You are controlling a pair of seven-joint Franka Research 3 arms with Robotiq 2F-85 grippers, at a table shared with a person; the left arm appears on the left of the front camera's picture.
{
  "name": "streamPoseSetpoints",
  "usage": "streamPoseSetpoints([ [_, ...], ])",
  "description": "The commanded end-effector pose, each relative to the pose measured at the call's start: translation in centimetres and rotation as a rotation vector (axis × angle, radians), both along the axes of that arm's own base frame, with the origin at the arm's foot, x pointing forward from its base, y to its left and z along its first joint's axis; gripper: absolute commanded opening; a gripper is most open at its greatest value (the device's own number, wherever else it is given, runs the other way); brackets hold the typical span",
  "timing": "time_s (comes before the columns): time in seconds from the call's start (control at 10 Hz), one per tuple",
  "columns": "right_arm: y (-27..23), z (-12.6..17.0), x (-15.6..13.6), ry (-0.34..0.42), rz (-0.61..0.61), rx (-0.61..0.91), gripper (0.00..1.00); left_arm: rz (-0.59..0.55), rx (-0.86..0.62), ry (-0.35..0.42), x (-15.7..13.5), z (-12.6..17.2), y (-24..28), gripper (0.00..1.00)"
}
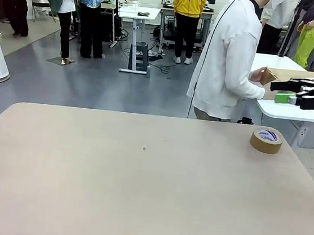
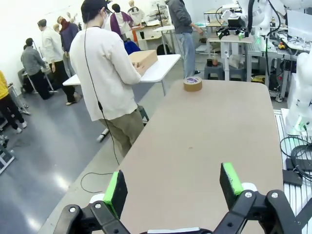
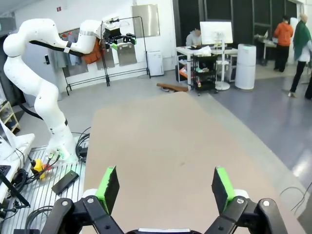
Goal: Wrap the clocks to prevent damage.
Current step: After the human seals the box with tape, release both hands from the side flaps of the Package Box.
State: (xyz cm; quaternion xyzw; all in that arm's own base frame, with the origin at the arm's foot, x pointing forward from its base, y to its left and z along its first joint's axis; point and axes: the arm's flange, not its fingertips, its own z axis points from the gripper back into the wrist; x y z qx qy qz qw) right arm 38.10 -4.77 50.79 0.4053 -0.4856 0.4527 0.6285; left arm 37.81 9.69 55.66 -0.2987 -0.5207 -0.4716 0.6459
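In the left wrist view, the left gripper (image 2: 174, 187) sits at the bottom of the frame with its green-padded fingers (image 2: 116, 193) spread wide and nothing between them, hanging over the near end of the tan table (image 2: 204, 136). Across that tabletop, toward the upper middle of the frame, a roll of brown tape (image 2: 192, 84) lies flat near the far end. In the right wrist view, the right gripper (image 3: 165, 189) rises from the bottom edge, its fingers (image 3: 108, 187) likewise spread apart and empty above the bare table (image 3: 161, 146); the left arm (image 3: 36, 83) stands at the upper left of that frame. In the front view, the table (image 1: 139, 178) fills the lower half, with the tape roll (image 1: 266, 140) lying at its right far corner and the right gripper (image 1: 296, 92) entering at the right edge, above and beyond the roll. Behind the table's far edge, in the upper right, a person in a white top (image 1: 227, 57) stands turned away toward a white side table (image 1: 294, 110), hands on a cardboard box (image 1: 286, 75). No clocks can be made out on the table. Further back, other people stand among workbenches.
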Motion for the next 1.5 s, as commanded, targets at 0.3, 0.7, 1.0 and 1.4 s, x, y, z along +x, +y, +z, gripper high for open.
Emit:
streamPoseSetpoints([
  [0.3, -0.47, 1.71, -1.08, -0.041, -0.004, -0.003, 1.0, 0.004, -0.008, -0.005, 0.01, 0.14, -0.04, 1.0],
  [0.7, -0.47, 1.71, -1.08, -0.041, -0.004, -0.003, 1.0, 0.004, -0.008, -0.005, 0.01, 0.14, -0.04, 1.0],
  [1.0, -0.47, 1.71, -1.08, -0.041, -0.004, -0.003, 1.0, 0.004, -0.008, -0.005, 0.01, 0.14, -0.04, 1.0],
  [1.4, -0.47, 1.71, -1.08, -0.041, -0.004, -0.003, 1.0, 0.004, -0.008, -0.005, 0.01, 0.14, -0.04, 1.0],
])
